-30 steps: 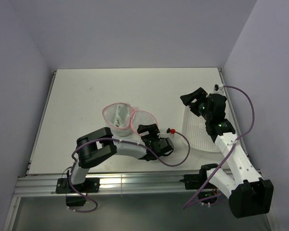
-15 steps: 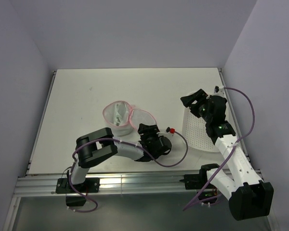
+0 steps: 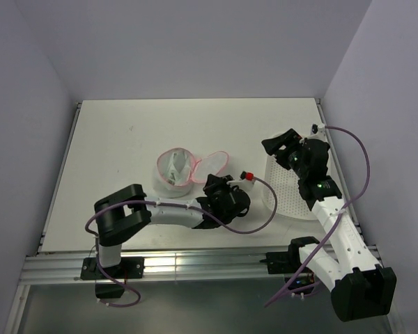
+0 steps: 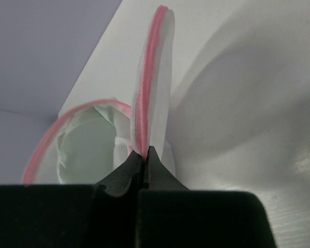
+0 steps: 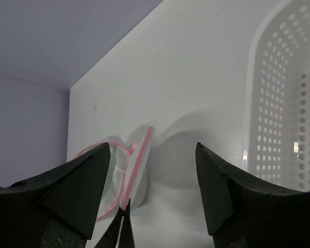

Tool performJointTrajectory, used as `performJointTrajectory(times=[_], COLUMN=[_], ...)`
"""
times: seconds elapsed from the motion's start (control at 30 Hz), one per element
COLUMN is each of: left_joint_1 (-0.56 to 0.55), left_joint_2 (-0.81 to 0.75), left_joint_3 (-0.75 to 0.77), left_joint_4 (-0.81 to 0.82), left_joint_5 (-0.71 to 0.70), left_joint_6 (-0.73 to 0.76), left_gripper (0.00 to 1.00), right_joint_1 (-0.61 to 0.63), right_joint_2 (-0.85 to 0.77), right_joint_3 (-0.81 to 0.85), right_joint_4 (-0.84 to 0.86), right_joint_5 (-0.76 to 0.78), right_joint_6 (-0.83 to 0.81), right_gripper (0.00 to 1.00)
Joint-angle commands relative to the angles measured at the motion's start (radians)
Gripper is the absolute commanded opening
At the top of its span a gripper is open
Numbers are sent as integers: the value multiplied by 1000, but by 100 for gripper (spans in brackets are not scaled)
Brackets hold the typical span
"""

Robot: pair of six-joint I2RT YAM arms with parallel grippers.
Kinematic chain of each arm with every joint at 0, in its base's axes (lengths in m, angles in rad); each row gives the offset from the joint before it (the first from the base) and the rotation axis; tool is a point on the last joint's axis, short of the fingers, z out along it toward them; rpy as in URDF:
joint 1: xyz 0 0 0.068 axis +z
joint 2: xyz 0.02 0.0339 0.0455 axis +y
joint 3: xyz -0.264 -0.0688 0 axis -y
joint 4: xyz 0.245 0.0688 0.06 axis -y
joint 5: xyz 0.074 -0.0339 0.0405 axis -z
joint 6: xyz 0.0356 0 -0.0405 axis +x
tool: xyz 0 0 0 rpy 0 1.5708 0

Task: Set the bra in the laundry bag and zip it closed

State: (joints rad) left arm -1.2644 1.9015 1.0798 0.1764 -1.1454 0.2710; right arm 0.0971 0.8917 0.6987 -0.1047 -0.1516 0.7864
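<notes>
The left gripper [image 4: 144, 155] is clamped on the pink rim of the laundry bag [image 4: 154, 77], one disc standing upright (the bra [image 4: 88, 150] lies in the other half). The right gripper [image 5: 152, 155] hangs wide open near the perforated basket [image 5: 284, 103].

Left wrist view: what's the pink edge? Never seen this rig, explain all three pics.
Two robot arms are bolted at the near edge of a white table. The top picture looks down from above and behind them. The other two come from a camera on each wrist, so the dark shapes at the bottom belong to that arm. On the table lie a round mesh laundry bag with a pink rim, open like a clamshell, and a white perforated basket. A pale bra sits in the bag's deep half. The left gripper is shut on the pink rim of the other half, which stands on edge. The right gripper is open and empty, near the basket.
</notes>
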Motion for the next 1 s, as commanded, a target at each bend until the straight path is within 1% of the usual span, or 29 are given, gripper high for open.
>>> performJointTrajectory(times=[0.0,0.03,0.1,0.13,0.17,0.2,0.3,0.33,0.37,0.4,0.43,0.47,0.5,0.53,0.57,0.6,0.67,0.7,0.73,0.83,0.93,0.97], left_joint_1=[3,5,7,8,10,19,43,54,66,101,120,141,192,216,243,291,339,380,398,445,500,516], left_joint_2=[-120,-136,-183,-214,-225,-238,-303,-344,-370,-393,-448,-479,-507,-563,-590,-611,-668,-680,-703,-734,-775,-785], left_joint_3=[104,117,141,149,173,184,195,189,165,148,128,80,54,25,-25,-49,-110,-127,-145,-210,-288,-328], left_joint_4=[-127,-155,-227,-245,-300,-336,-417,-434,-445,-454,-453,-446,-424,-410,-394,-379,-341,-330,-306,-267,-186,-119], left_joint_5=[16,18,45,58,71,87,168,226,258,295,335,424,473,519,612,657,737,815,846,956,1082,1114], left_joint_6=[-166,-215,-260,-324,-354,-422,-512,-577,-610,-674,-703,-731,-778,-802,-825,-858,-895,-926,-940,-1003,-1073,-1093], left_gripper=[0,0,0,0,0,0,0,0,0,0,0,0,0,0,0,0,0,0,0,0,0,0], right_joint_1=[-8,-8,-8,-8,-10,-8,-8,-8,-8,-8,-7,-5,0,7,19,57,119,188,220,294,363,375], right_joint_2=[-27,-27,-31,-31,-30,-22,-8,-7,-8,-11,-13,-7,-2,3,16,24,53,62,72,101,127,139], right_joint_3=[1,1,5,5,7,15,19,16,12,4,1,-2,-2,-1,5,8,27,30,28,-22,-64,-85], right_joint_4=[19,16,13,13,13,5,0,0,2,0,-1,0,2,2,3,8,5,8,20,98,169,189], right_joint_5=[-2,-2,-5,-9,-14,-29,-57,-62,-63,-65,-74,-84,-97,-112,-118,-121,-86,-71,-62,-88,-83,-86], right_joint_6=[-27,-30,-32,-38,-41,-47,-61,-67,-70,-72,-73,-73,-73,-72,-70,-65,-61,-50,-39,31,73,85], right_gripper=[74,74,74,74,74,74,74,74,74,74,74,74,74,74,74,74,74,74,74,74,73,74])
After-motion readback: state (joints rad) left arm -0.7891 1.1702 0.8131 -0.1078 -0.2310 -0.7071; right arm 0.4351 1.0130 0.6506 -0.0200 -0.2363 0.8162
